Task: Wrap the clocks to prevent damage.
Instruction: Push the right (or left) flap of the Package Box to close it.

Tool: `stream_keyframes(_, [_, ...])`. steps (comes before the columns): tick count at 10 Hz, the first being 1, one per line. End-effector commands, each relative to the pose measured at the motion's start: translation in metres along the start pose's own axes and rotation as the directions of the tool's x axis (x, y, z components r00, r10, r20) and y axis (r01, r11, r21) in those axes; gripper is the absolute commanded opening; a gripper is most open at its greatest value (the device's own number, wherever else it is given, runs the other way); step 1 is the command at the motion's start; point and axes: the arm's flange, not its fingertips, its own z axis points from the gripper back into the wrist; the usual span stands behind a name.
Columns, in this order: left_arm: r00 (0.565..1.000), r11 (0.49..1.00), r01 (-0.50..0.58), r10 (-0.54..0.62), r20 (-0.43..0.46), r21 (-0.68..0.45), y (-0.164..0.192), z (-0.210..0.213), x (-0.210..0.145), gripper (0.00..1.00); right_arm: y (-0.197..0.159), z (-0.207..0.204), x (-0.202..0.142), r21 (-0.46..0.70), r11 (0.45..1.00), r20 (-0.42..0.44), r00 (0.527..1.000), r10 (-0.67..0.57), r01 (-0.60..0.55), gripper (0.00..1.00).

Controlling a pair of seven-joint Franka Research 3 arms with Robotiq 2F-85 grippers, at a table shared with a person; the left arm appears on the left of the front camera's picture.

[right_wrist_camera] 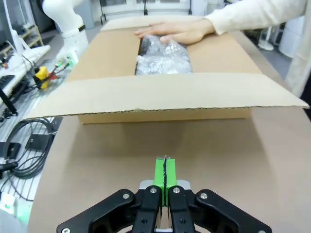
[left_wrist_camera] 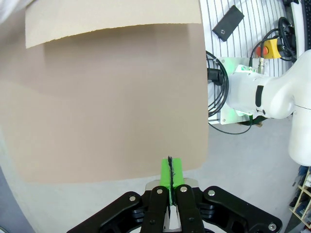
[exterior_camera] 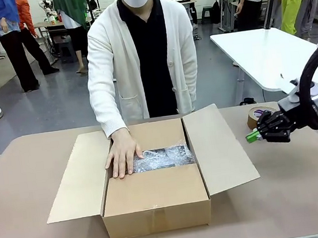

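A bubble-wrapped bundle (exterior_camera: 165,158) lies inside the open cardboard box (exterior_camera: 156,198) on the tabletop (exterior_camera: 306,185), a person's hand (exterior_camera: 122,153) at its nine o'clock; the right pincer (exterior_camera: 252,137) hovers closed and empty at the box's three o'clock, the left pincer (left_wrist_camera: 170,171) likewise closed.

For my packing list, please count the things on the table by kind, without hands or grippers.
Box: 1
Wrapped bundle: 1
Tape roll: 1
Total: 3
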Motion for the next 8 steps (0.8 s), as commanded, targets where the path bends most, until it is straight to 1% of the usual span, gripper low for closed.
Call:
stream_keyframes(1, [1.000, 1.000, 0.017, -0.017, 0.004, -0.008, 0.000, 0.002, -0.002, 0.00, -0.002, -0.023, -0.001, -0.001, 1.000, 0.053, 0.998, 0.019, -0.019, 0.01])
stream_keyframes(2, [1.000, 1.000, 0.017, -0.017, 0.004, -0.008, 0.000, 0.002, -0.002, 0.00, 0.000, -0.035, 0.005, 0.056, 0.998, 0.091, 0.996, -0.003, -0.002, 0.01])
stream_keyframes(3, [1.000, 1.000, 0.017, -0.017, 0.004, -0.008, 0.000, 0.002, -0.002, 0.00, 0.000, -0.047, 0.011, 0.078, 0.997, 0.135, 0.991, -0.016, 0.005, 0.01])
stream_keyframes(5, [1.000, 1.000, 0.017, -0.017, 0.004, -0.008, 0.000, 0.002, -0.002, 0.00, -0.002, -0.056, 0.025, 0.082, 0.997, 0.192, 0.981, -0.013, -0.002, 0.01])
stream_keyframes(8, [1.000, 1.000, 0.017, -0.017, 0.004, -0.008, 0.000, 0.002, -0.002, 0.00, -0.003, -0.073, 0.047, 0.084, 0.996, 0.238, 0.971, -0.002, -0.019, 0.01])
